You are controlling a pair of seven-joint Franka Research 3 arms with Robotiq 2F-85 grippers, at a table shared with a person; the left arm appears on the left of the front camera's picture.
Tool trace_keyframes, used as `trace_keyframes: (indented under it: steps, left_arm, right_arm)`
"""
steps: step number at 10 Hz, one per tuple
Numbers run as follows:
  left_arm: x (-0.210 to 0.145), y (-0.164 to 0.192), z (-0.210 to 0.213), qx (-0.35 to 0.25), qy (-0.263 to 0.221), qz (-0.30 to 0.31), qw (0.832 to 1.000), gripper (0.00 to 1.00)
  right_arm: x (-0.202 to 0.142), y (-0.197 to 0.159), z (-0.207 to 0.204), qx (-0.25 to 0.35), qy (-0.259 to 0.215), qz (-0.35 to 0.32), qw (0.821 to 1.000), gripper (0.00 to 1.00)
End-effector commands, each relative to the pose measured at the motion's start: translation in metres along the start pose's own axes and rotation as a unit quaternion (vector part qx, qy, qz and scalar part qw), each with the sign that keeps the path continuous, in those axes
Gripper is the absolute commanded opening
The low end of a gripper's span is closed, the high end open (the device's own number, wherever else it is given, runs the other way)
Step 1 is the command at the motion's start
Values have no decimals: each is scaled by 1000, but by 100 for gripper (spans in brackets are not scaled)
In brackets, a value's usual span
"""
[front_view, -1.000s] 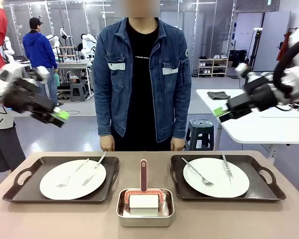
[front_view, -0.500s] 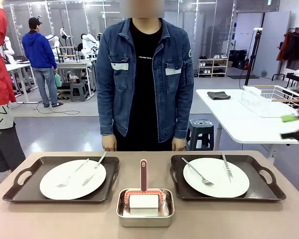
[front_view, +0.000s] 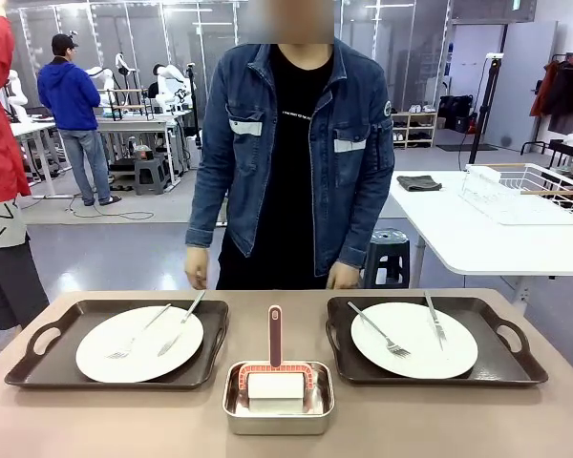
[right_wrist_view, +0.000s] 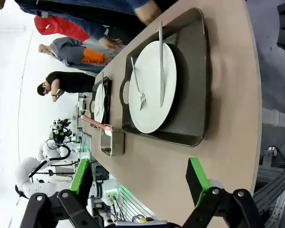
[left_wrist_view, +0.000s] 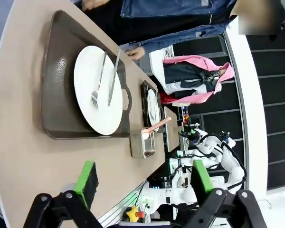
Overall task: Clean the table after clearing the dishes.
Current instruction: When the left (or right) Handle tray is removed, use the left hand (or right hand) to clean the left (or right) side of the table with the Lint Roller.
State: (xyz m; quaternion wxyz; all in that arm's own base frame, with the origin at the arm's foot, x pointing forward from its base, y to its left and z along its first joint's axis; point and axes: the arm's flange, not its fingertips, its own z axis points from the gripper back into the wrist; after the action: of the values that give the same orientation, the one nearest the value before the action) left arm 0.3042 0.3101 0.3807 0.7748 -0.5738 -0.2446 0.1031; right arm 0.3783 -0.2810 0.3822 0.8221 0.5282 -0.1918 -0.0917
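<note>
My left jaws and right jaws: apart, empty, clear of the table [front_view: 477,420]. Pan [front_view: 278,412] with brush [front_view: 275,336] at near edge, centre, likely staged for wiping. Left plate [front_view: 138,367] and right plate [front_view: 411,367] sit on handled trays [front_view: 67,315] [front_view: 501,315] towards the side edges, not yet cleared. Person [front_view: 286,162] at far edge.

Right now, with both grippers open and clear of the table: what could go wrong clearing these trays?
1. A fork and knife lie loose on the left plate, same on the right plate; tilt the trays and they likely slide off.
2. The person's hands hang just behind the trays' far edges; a reach there could meet them.
3. The steel pan with its brush sits between the trays; a sideways tray move may knock it.
</note>
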Motion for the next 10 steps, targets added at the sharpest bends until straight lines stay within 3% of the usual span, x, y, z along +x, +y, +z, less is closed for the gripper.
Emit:
trace_keyframes:
  steps: [1,10]
  left_arm:
    - [2,-25,2,-2,1,-26,1000,100]
    - [2,-25,2,-2,1,-26,1000,100]
  right_arm:
    - [1,18,5,1,-3,16,1000,100]
    - [1,18,5,1,-3,16,1000,100]
